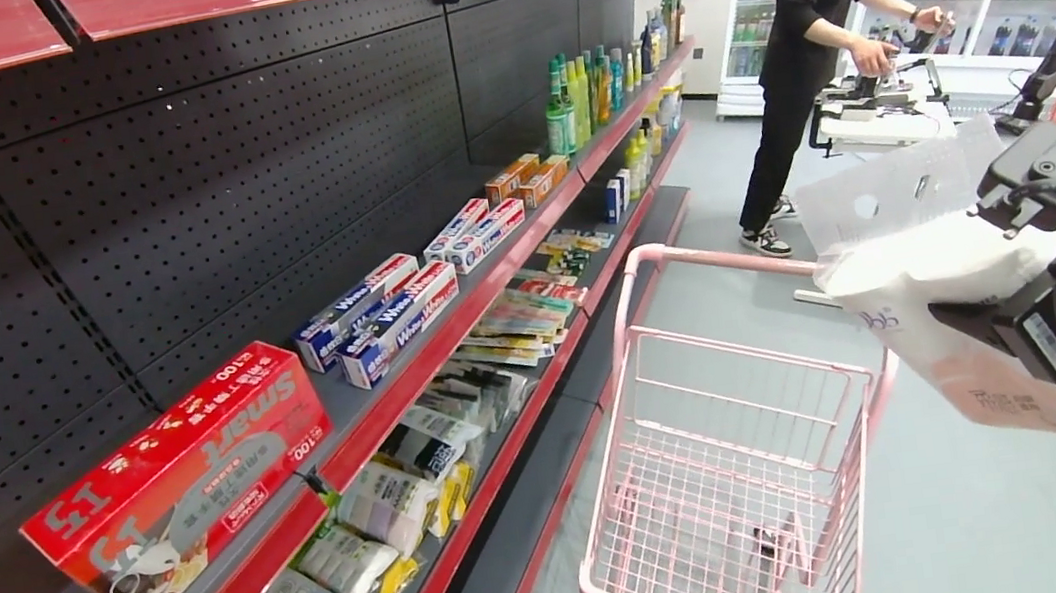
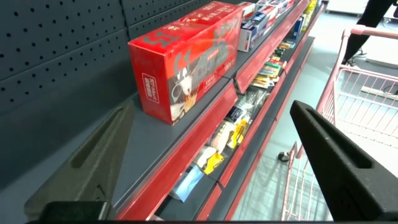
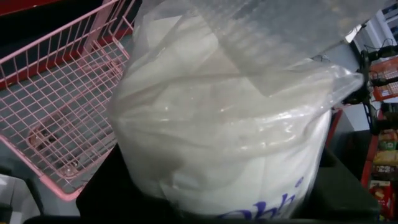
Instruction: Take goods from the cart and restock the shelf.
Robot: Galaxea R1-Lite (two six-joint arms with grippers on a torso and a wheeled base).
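One red rectangular cardboard box (image 1: 178, 480) is sitting at the near end of the grey shelf with the red front edge (image 1: 382, 417). Four long blue, white and red cartons (image 1: 400, 320) are lying farther along it in two pairs, each pair side by side near the front edge. Beyond them, two orange cartons (image 1: 513, 177) are showing clearly; I cannot tell if there is a third. At the far end, green and yellow plastic bottles (image 1: 579, 99) are standing too close together to count. One pink wire cart (image 1: 715, 256) is standing beside the shelf. One white plastic-wrapped pack of paper rolls (image 1: 930, 287) is hanging near the cart.
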